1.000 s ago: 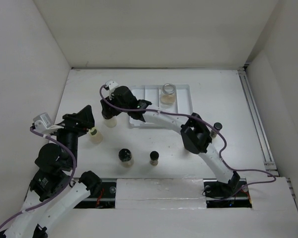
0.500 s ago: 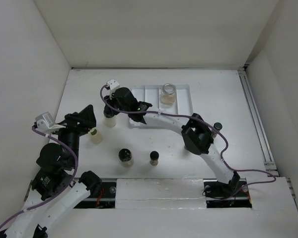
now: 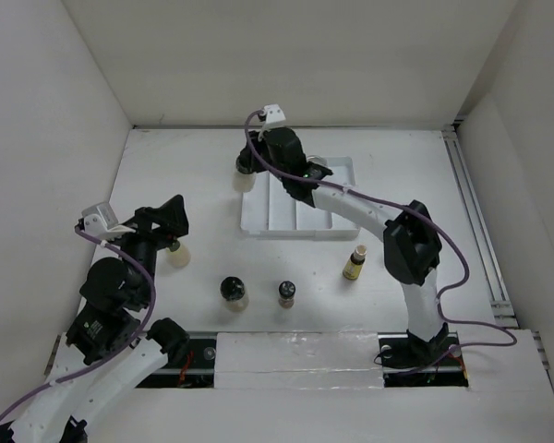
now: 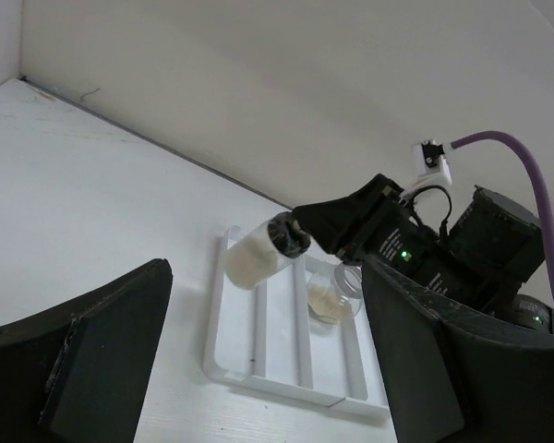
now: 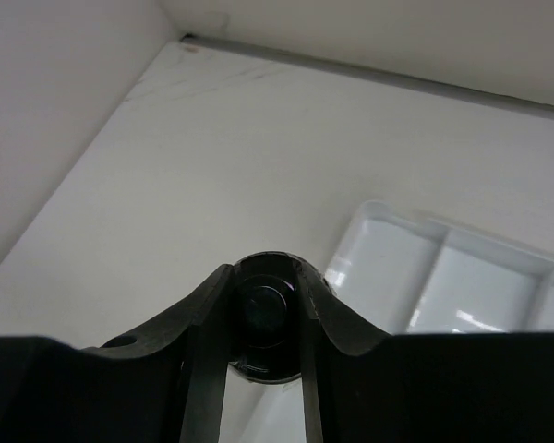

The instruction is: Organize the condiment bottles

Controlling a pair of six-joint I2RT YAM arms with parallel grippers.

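Observation:
My right gripper (image 3: pixel 250 166) is shut on the black cap (image 5: pixel 266 318) of a round jar with cream contents (image 4: pixel 256 257). It holds the jar tilted in the air above the far left corner of the white divided tray (image 3: pixel 258 214). A wide clear glass jar with beige contents (image 4: pixel 336 295) stands in the tray, hidden under the arm in the top view. My left gripper (image 3: pixel 169 229) is open and empty, well above a pale bottle (image 3: pixel 176 253). A black-capped jar (image 3: pixel 233 293), a small dark bottle (image 3: pixel 286 293) and a slim yellow-amber bottle (image 3: pixel 354 264) stand on the table.
White walls close the table in on the left, back and right. The right arm (image 3: pixel 369 212) stretches diagonally over the tray. A metal rail (image 3: pixel 475 221) runs along the right side.
My right gripper shut on the cream jar left of the tray, lifted it and carried it back and right over the tray's far left corner. The arm's swing uncovered the yellow-amber bottle.

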